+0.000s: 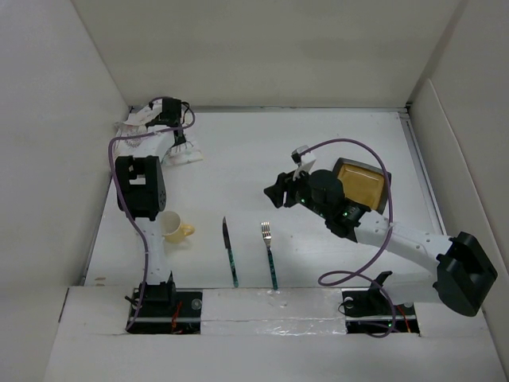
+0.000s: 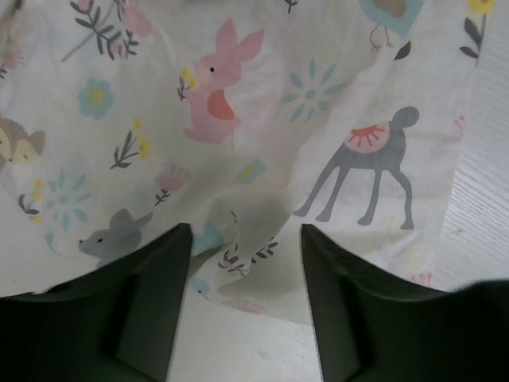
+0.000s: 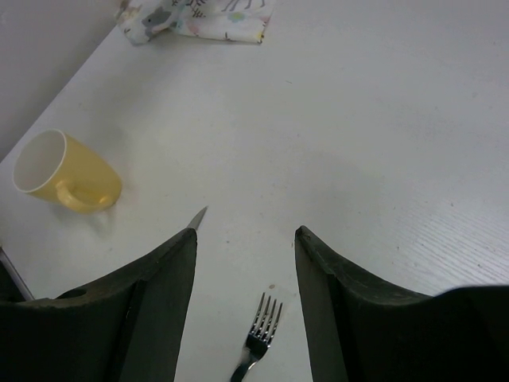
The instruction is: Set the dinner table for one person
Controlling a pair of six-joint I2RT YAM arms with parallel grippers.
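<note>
The white dinner table (image 1: 254,159) carries an animal-print cloth placemat (image 1: 171,139), crumpled in the far left corner; it fills the left wrist view (image 2: 238,119). My left gripper (image 1: 169,111) hangs open just over the cloth's folded edge (image 2: 245,239), holding nothing. A yellow mug (image 1: 175,229) stands upright near the left. A knife (image 1: 230,251) and a fork (image 1: 269,253) lie side by side at the front. A yellow square plate (image 1: 358,183) sits at the right, partly hidden by my right arm. My right gripper (image 1: 280,191) is open and empty, above the table beyond the fork (image 3: 258,338).
White panels wall the table on the left, back and right. The right wrist view shows the mug (image 3: 64,171), the knife tip (image 3: 197,216) and the placemat (image 3: 199,17) far off. Purple cables loop from both arms.
</note>
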